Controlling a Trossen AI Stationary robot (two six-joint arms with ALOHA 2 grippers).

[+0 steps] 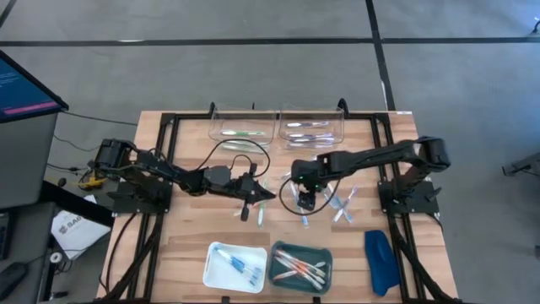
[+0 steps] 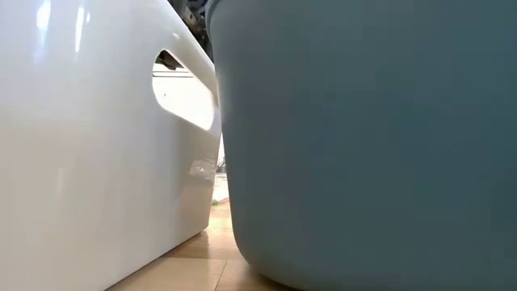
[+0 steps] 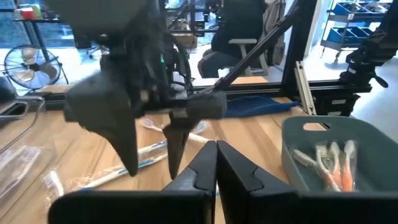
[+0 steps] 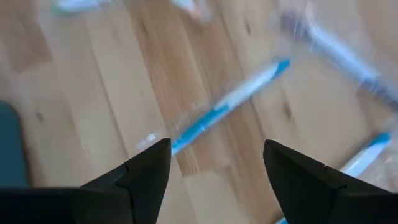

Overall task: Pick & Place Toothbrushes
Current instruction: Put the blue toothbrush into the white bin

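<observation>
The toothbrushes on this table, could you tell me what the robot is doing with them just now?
It is sorting toothbrushes. The right gripper, jaws open, hangs over a blue-and-white toothbrush among the loose ones at mid-table. The left gripper is shut beside that scatter; nothing shows in it. Some brushes already lie in the white bin, the teal bin and two clear trays at the back.

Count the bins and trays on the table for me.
4: two clear bins at the far edge, left and right; a white tray and a teal tray at the near edge.
</observation>
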